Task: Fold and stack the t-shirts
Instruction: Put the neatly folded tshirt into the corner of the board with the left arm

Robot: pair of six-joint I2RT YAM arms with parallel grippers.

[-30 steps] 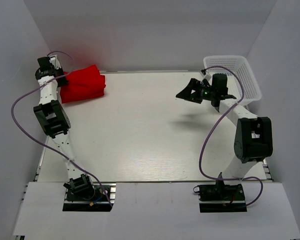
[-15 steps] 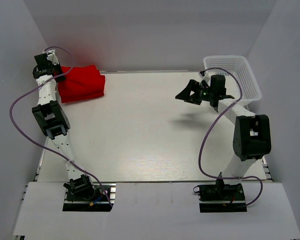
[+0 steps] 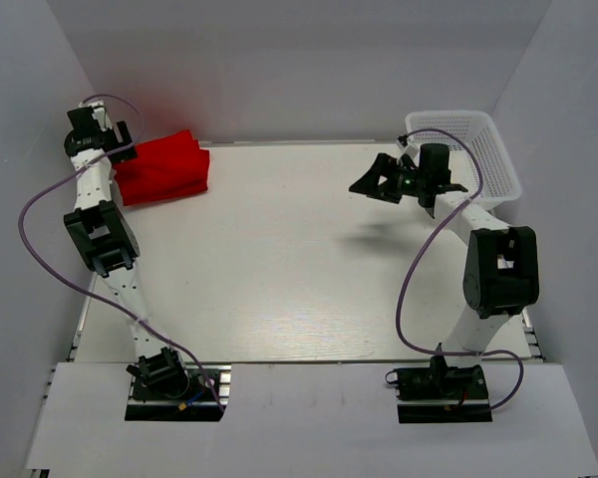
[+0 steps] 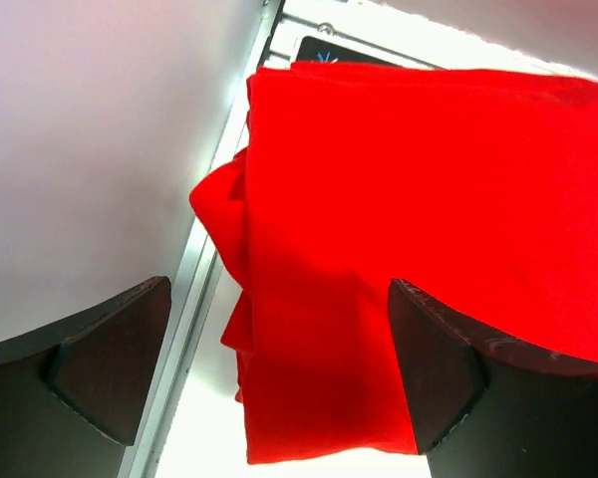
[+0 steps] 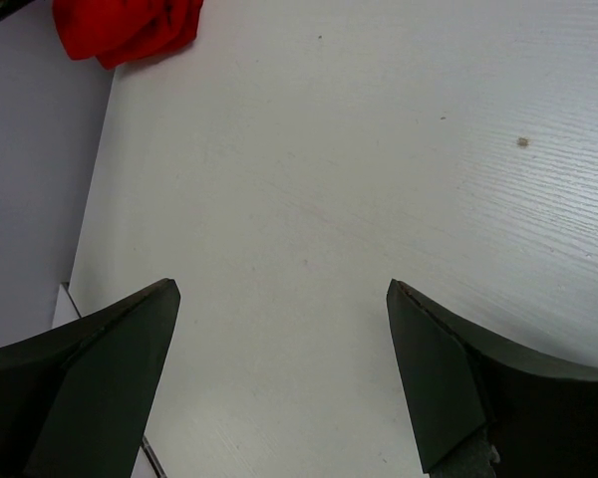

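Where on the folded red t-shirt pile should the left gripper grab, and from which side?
Probably its left edge, approached from above on the wall side. The soft red cloth t-shirts lie flat, but that edge bunches into a thick fold that jaws could close around, and the open left gripper hangs near it.
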